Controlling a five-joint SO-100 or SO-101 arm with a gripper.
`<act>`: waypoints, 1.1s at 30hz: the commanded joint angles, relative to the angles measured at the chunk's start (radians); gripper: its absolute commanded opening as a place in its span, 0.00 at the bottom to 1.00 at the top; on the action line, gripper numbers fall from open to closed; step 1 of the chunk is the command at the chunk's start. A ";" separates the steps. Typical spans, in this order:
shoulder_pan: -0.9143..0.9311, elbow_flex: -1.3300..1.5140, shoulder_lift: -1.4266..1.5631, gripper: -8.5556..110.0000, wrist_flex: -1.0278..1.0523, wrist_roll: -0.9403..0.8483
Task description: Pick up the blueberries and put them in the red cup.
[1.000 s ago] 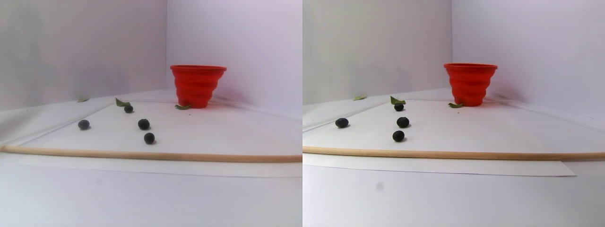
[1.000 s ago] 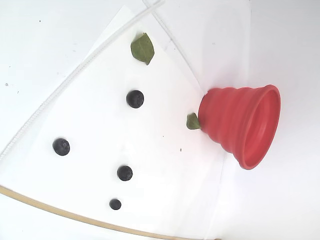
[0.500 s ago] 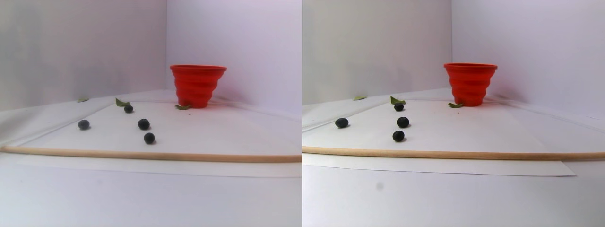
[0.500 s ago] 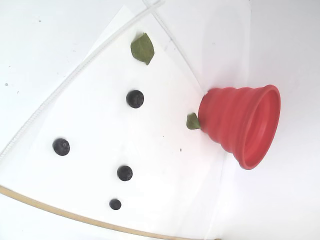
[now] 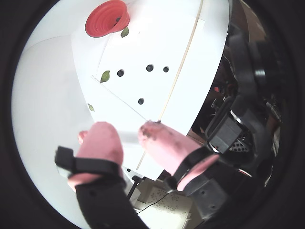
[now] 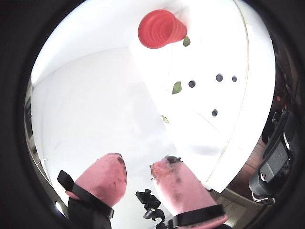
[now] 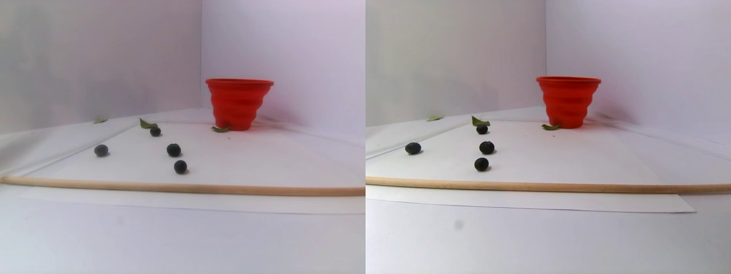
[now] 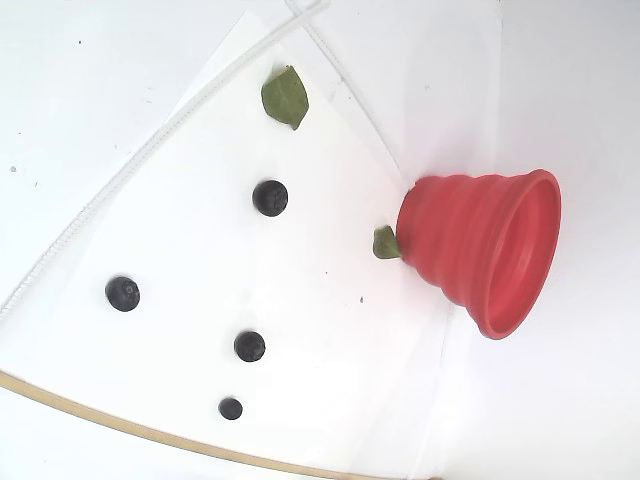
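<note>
In a wrist view, the gripper [image 5: 127, 135] is seen with its pink fingers [image 5: 99, 143] spread, nothing held or touched between them, high over the near edge of the white paper sheet [image 5: 138, 62]; the blueberries [image 5: 149, 67] lie scattered on that sheet and the red cup [image 5: 106, 18] stands at its far corner. In another wrist view the same spread, empty pads [image 6: 107, 174] are shown, well apart from every berry. In the stereo pair view nothing is found changed from a second ago: four berries rest behind the wooden rod [image 7: 183, 188], the cup upright. In the fixed view the layout is likewise unchanged, so no pick is judged begun.
</note>
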 commanded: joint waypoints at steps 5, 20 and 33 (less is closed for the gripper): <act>-0.040 -0.021 -0.003 0.16 0.002 -0.008; -0.201 -0.021 -0.011 0.16 0.002 -0.009; -0.225 -0.078 -0.018 0.16 -0.115 -0.055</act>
